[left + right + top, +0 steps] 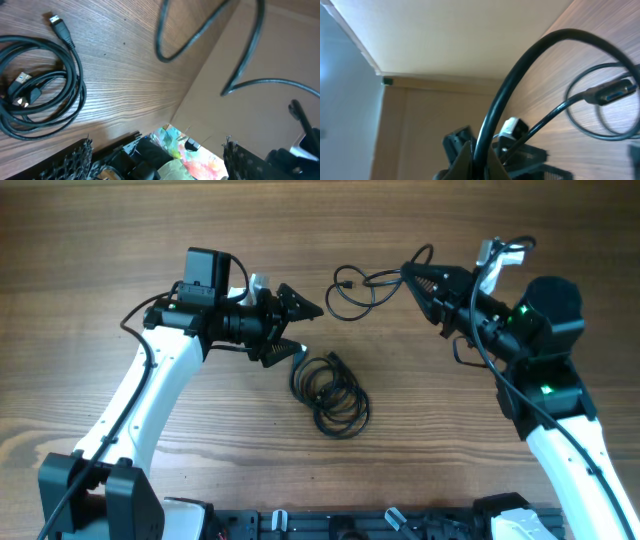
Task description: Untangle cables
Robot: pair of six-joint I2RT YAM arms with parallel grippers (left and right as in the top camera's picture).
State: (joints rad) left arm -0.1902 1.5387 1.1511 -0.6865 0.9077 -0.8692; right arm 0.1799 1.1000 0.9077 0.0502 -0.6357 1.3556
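Toward the far edge of the desk [250, 465], right of its middle, a loose cord [506, 87] was clamped in the right claw [408, 273], whose jaws were pressed together on it. The rest of that cord hung in an open loop in the air just left of the claw. Nearer the middle of the desk a coil [77, 90] of several turns lay flat, apart from the loose cord. The left claw [311, 329] was held between the two with its jaws spread and nothing in them, its lower finger just beside the coil's far end. Trouble was judged likely in three ways. The thin cord could slip from the right claw if it were pulled hard. Its free plug [612, 92] could be dragged across and caught in the coil. The coil could be tightened rather than loosened if several turns were pinched at once by the left claw. Two claws were counted, and two cable groups: one loose cord and one coil. Whether the coil was made of one cord or more could not be told. One plug was seen on the loose cord and at least two on the coil.
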